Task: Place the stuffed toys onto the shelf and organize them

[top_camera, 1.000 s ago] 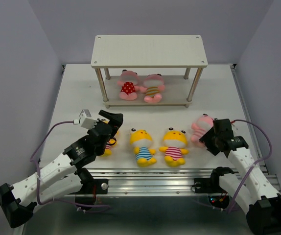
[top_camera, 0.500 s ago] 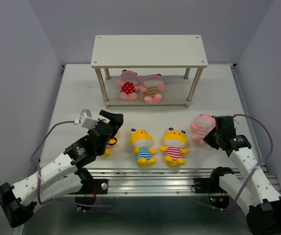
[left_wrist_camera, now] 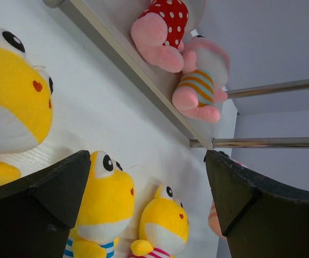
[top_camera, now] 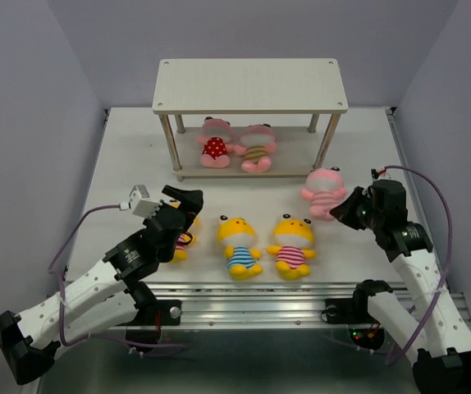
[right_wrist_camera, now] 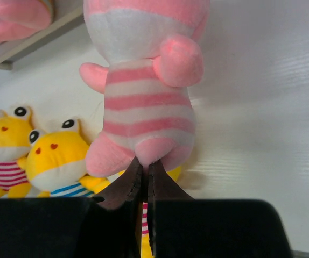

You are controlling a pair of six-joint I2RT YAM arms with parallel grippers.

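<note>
The shelf [top_camera: 249, 84] stands at 12 o'clock on the table [top_camera: 129, 156]. On its bottom board I see two toys lying side by side and touching. The pink toy with red dots [top_camera: 214, 148] is on the left. The pink toy with brown stripes [top_camera: 257, 150] is on the right. They take up the left and middle part of that board.

My right gripper [top_camera: 340, 210] is at about 3 o'clock. Its jaws are squeezed tight on the pink toy with pink stripes [top_camera: 324, 190], pinching it at the bottom, between its legs. This toy is outside the shelf, just in front of the shelf's right front leg. Its head points toward the shelf.

My left gripper [top_camera: 188, 199] is at about 8 o'clock. Its jaws are spread wide and hold nothing. It hangs over a yellow toy [top_camera: 180, 240] that I can only partly see from above.

Two more toys lie face up on the table near 6 o'clock, close beside each other. The yellow toy with blue stripes [top_camera: 238, 245] is on the left. The yellow toy with pink stripes [top_camera: 292, 243] is on the right.
</note>
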